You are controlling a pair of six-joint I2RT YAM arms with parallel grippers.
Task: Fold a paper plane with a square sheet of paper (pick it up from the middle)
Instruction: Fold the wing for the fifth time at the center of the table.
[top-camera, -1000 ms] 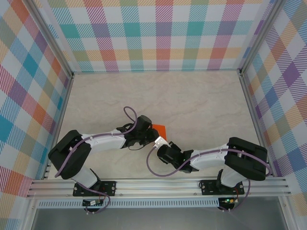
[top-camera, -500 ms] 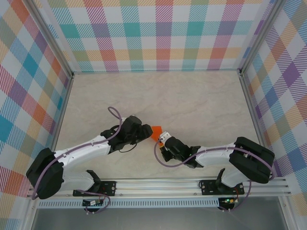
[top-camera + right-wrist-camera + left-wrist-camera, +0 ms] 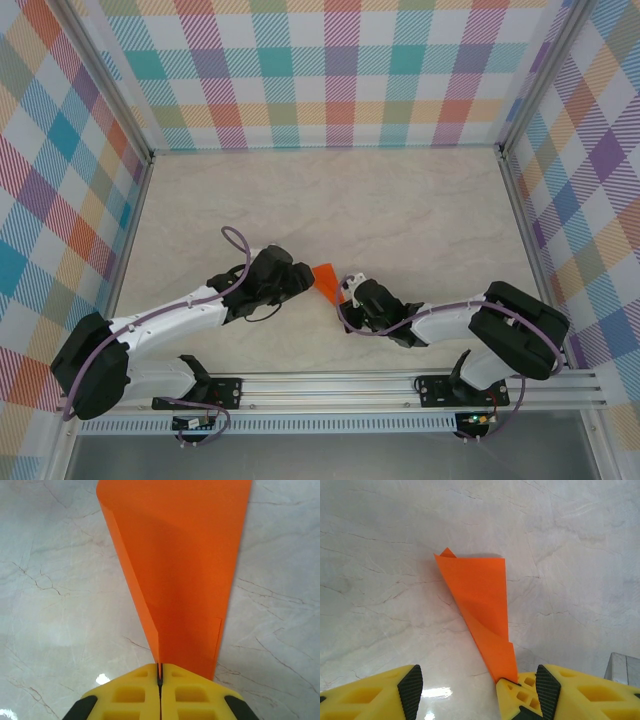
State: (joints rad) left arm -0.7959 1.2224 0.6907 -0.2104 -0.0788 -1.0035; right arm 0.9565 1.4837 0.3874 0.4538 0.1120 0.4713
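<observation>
Marbled cream tabletop [image 3: 400,200] within plaid walls [image 3: 340,70]; at lower centre the right gripper [image 3: 160,672] pinches the orange paper plane [image 3: 327,279], the left gripper [image 3: 477,682] agape beside it.

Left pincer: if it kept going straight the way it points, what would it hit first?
Probably the folded orange paper, lying just ahead between the open fingers of the left pincer and pinched by the shut right pincer; depth is hard to judge.

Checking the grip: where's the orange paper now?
In the top view the orange paper is front-centre, between the arms: the right gripper is shut on its narrow end, the open left gripper just left of it.
</observation>
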